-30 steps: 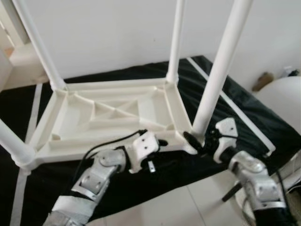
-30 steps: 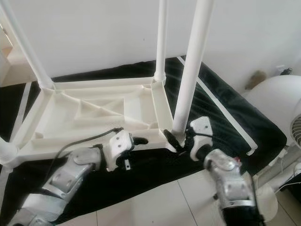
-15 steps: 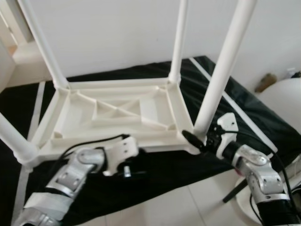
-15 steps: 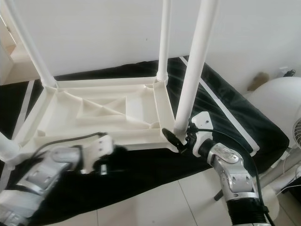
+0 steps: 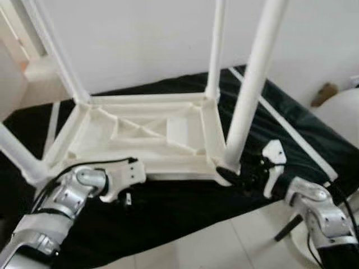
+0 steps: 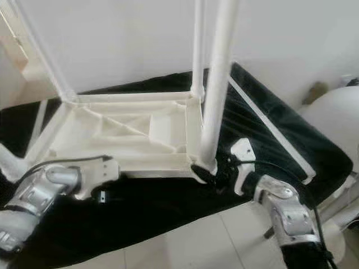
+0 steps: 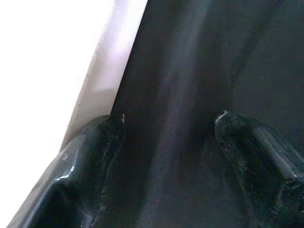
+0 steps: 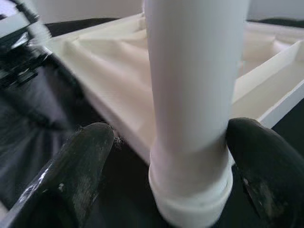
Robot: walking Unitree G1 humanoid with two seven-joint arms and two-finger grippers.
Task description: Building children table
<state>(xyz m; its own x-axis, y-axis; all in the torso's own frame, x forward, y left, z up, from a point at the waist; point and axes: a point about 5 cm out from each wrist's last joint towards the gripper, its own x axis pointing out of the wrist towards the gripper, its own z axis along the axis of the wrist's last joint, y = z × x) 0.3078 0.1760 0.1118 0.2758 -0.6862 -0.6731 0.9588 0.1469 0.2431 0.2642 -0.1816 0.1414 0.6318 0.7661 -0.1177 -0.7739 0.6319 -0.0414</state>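
1. A white plastic children's table lies upside down on a black cloth with pale stripes, its ribbed underside facing up.
2. Four white legs stand up from its corners. The near right leg rises closest to the camera, and the far right leg stands behind it by the white wall.
3. The far left leg leans up at the back corner, and the near left leg juts out at the front left corner.
4. The right end effector sits at the base of the near right leg, where the leg meets the table's corner.
5. In the right wrist view its two black fingers stand one on each side of the leg's socket collar. One finger presses the collar; the other is just beside it, so whether the grip is fully closed I cannot tell.
6. The left end effector is low at the table's near edge, left of the middle, over the black cloth.
7. In the left wrist view its fingers are spread apart with only cloth between them, one finger just beside the table's white edge.
8. White floor tiles lie in front of the cloth, and a round white object sits at the right.
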